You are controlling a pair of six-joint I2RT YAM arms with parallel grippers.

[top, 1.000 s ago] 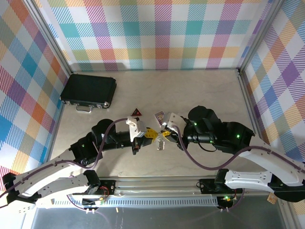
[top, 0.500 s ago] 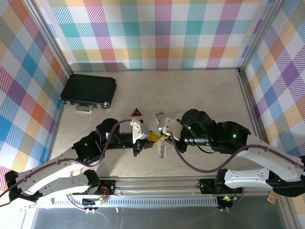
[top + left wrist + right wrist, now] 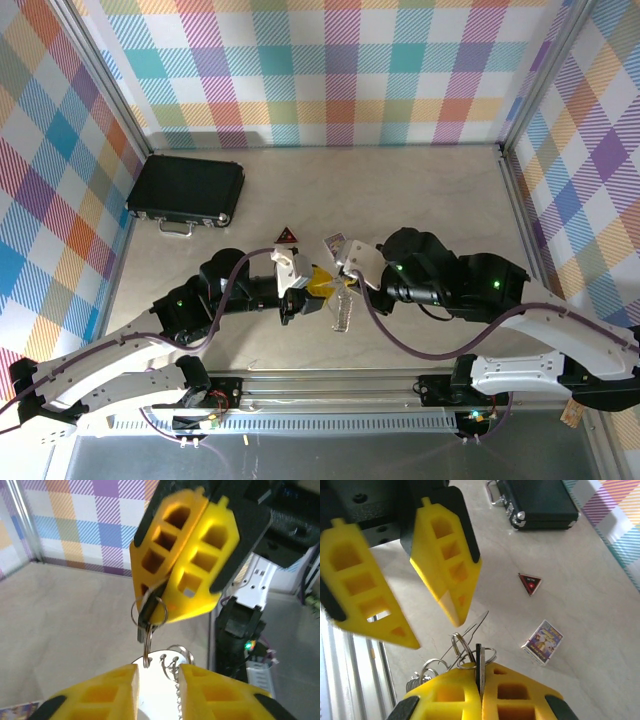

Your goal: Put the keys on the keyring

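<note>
- right gripper (image 3: 480, 670): pads pressed together on the black head of the key (image 3: 478, 659).
- left gripper (image 3: 434, 630): fingers parted, nothing between them, facing the right tips.
- keyring (image 3: 343, 312): dangles under the right tips. the top view gives a silvery blur, the left wrist view its chain-like row, the right wrist view loose rings beside the key.
- beyond the left fingers: purple card (image 3: 543, 641), red-and-black triangle (image 3: 530, 583), black case (image 3: 535, 500).
- table (image 3: 420, 190): pale beige, inside plaid walls (image 3: 340, 70).
</note>
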